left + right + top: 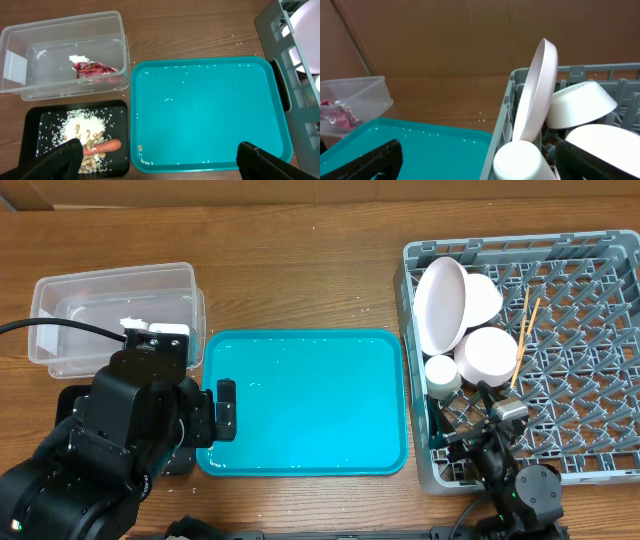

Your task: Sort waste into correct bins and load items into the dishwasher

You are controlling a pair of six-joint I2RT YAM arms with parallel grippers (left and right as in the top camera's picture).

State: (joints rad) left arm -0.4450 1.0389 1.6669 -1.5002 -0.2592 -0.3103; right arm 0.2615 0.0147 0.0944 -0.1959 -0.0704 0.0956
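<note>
The clear tub [30, 40] holds the red wrapper [97, 71] and the white tissue [80, 59]. The black tray [35, 125] holds rice, beige scraps [85, 132] and the carrot [102, 146]. My left gripper [160, 165] is open and empty above the near edges of the black tray and the teal tray [210, 110]. The grey dish rack [560, 430] holds the upright plate [441, 305], two bowls [483, 297] [488, 352], the cup [441, 372] and the chopsticks [522, 335]. My right gripper [480, 167] is open, and the cup [522, 162] stands in front of it between its fingers.
The teal tray [305, 400] lies between the bins and the rack, with scattered rice grains and a small scrap [140, 148] near its front left corner. My left arm [110, 450] covers the black tray in the overhead view. Bare wooden table lies behind the teal tray.
</note>
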